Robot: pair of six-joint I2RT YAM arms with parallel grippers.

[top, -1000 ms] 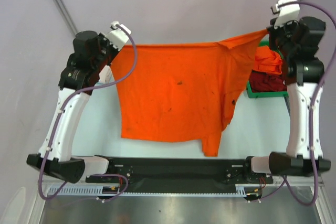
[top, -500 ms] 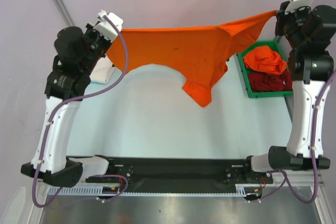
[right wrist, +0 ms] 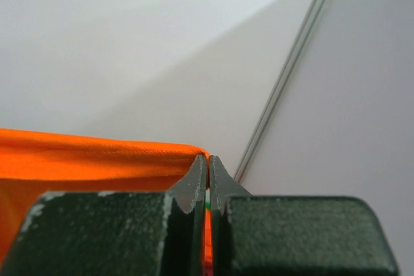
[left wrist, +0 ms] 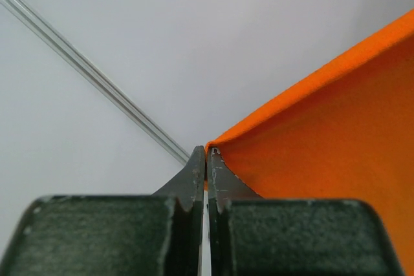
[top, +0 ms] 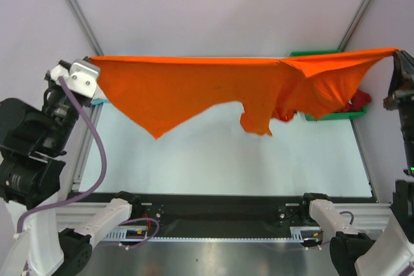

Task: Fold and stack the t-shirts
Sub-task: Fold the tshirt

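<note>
A bright orange t-shirt hangs stretched in the air between my two grippers, high above the table. My left gripper is shut on its left corner; the left wrist view shows the cloth pinched at the fingertips. My right gripper is shut on the right corner; the right wrist view shows the cloth running left from the jaws. The shirt's lower parts droop in two points. A dark red shirt peeks out behind it in the bin.
A green plastic bin stands at the table's back right, mostly hidden behind the hanging shirt. The pale table surface lies below. A black rail runs along the near edge. Grey walls enclose the space.
Both arms have risen and spread apart, lifting the orange shirt higher above the table and pulling its top edge taut. The shirt now hangs in front of the bin.
</note>
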